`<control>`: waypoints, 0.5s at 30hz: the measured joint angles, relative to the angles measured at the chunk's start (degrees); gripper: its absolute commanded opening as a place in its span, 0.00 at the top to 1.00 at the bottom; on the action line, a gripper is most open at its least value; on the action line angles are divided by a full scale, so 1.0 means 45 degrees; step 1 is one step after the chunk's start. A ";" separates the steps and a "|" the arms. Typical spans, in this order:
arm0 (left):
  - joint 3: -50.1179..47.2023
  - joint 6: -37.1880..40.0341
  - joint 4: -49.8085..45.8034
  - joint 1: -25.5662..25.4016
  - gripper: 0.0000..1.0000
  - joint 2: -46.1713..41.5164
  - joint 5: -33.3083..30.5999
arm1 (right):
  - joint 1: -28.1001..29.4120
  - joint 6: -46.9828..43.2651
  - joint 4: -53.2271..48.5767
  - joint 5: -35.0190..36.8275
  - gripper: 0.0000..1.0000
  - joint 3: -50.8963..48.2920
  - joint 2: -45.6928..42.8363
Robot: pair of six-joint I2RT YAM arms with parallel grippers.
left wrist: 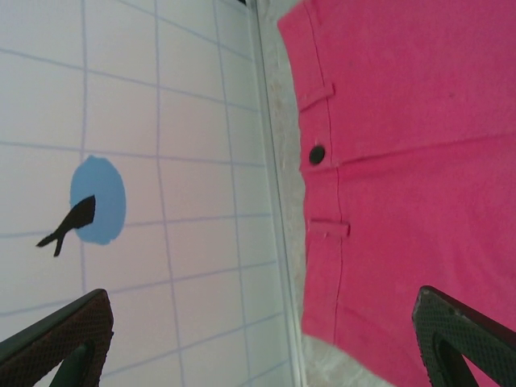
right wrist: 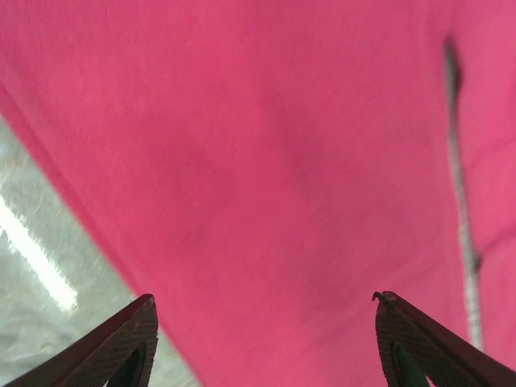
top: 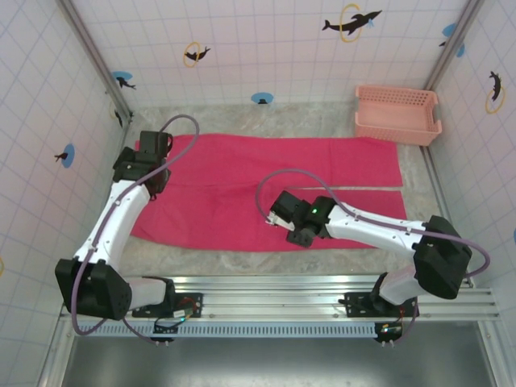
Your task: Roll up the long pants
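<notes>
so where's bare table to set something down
Free: the strip between the long pants and the back wall, left of the basket; the near strip between the pants and the metal rail; a sliver by the right wall. Crowded: the middle, cloth with the left arm and right arm over it.

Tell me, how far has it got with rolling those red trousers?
Done: nothing rolled yet; the long pants lie flat, both legs spread out. In hand: the left jaws stand open over the waistband, the right jaws open over the near leg, gripping nothing. Left: the whole roll.
</notes>
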 measured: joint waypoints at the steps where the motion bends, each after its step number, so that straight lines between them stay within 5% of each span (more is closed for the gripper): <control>1: -0.0010 0.0136 -0.0155 0.0000 0.02 -0.0087 -0.0097 | -0.0010 0.0058 -0.0321 -0.0189 0.30 -0.0019 0.0005; 15: -0.0010 0.0554 -0.1302 0.0000 0.03 -0.0665 -0.0646 | 0.0005 0.0597 -0.2943 -0.2239 0.40 0.1321 0.2142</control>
